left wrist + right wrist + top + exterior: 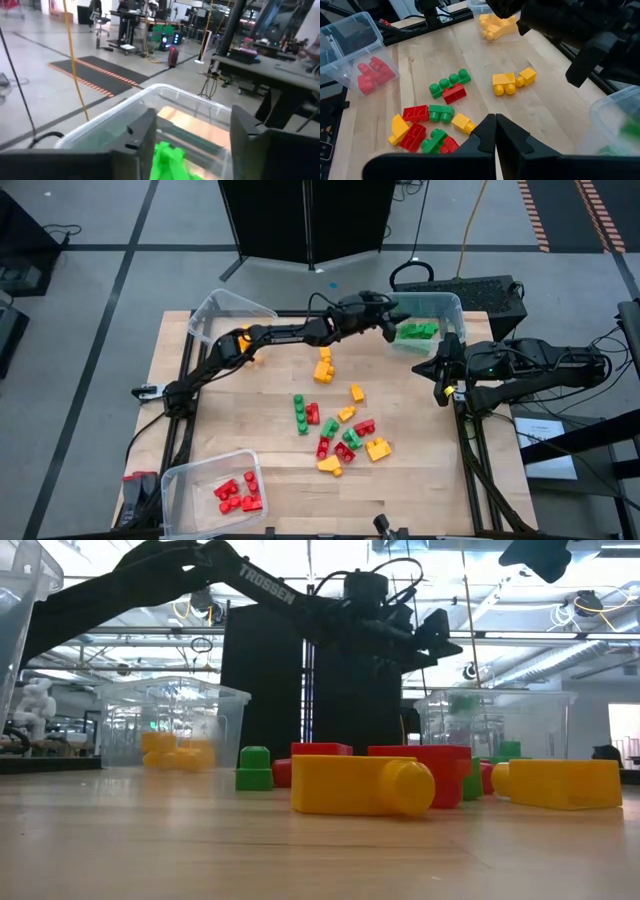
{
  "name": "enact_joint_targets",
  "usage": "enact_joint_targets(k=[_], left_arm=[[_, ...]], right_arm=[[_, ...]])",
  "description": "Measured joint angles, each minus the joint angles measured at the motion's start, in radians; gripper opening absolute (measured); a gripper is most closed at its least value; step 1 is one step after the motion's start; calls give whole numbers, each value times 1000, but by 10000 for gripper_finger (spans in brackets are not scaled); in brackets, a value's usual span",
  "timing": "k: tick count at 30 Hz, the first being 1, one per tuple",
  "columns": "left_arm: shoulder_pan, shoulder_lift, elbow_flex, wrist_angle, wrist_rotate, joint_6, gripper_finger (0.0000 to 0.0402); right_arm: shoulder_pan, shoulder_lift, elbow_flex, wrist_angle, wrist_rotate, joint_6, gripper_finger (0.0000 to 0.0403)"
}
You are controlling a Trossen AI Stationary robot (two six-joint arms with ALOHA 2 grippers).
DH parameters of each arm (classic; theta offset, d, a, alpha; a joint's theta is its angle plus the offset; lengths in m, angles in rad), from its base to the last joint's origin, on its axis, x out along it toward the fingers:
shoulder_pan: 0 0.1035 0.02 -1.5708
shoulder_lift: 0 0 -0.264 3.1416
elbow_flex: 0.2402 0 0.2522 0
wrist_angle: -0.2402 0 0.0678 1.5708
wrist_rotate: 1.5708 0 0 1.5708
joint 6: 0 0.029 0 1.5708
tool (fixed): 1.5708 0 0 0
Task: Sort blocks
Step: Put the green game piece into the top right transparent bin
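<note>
Sorting is partly done. Red blocks [238, 494] lie in the near-left bin [180, 480], green blocks [416, 331] in the far-right bin [455, 307], and yellow blocks [178, 751] in the far-left bin [215, 308]. A mixed cluster of loose blocks [340, 435] remains unsorted at the table's [250, 420] centre.

The left gripper [392, 323] hangs over the far-right bin, fingers [142, 137] parted; a green block [167, 161] sits between or below them, probably just let go. The right gripper [441, 383] waits at the table's right edge, fingers closed and empty.
</note>
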Motion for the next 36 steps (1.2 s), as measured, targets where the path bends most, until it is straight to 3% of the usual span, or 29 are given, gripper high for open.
enact_joint_targets(k=[4, 7, 11, 15, 19, 25, 32, 36], left_arm=[[0, 0, 0, 7, 30, 30, 173], [-2, -34, -1, -60, 96, -36, 187], [-4, -137, 50, -362, 271, -11, 188], [-42, -269, 85, -719, 388, 165, 189], [-106, -390, 85, -1088, 395, 348, 189], [-226, -499, 72, -1564, 392, 497, 189], [-340, -540, 64, -1822, 314, 552, 189], [-350, -536, 62, -1830, 236, 413, 189]], right_arm=[[0, 0, 0, 0, 0, 0, 6], [0, 0, 0, 0, 0, 0, 6], [0, 0, 0, 1, 0, 0, 6], [0, 0, 0, 2, 0, -3, 6], [0, 0, 0, 3, 0, -7, 6], [0, 0, 0, 5, 0, -4, 6], [0, 0, 0, 5, 0, 21, 6], [0, 0, 0, 5, 0, 25, 6]])
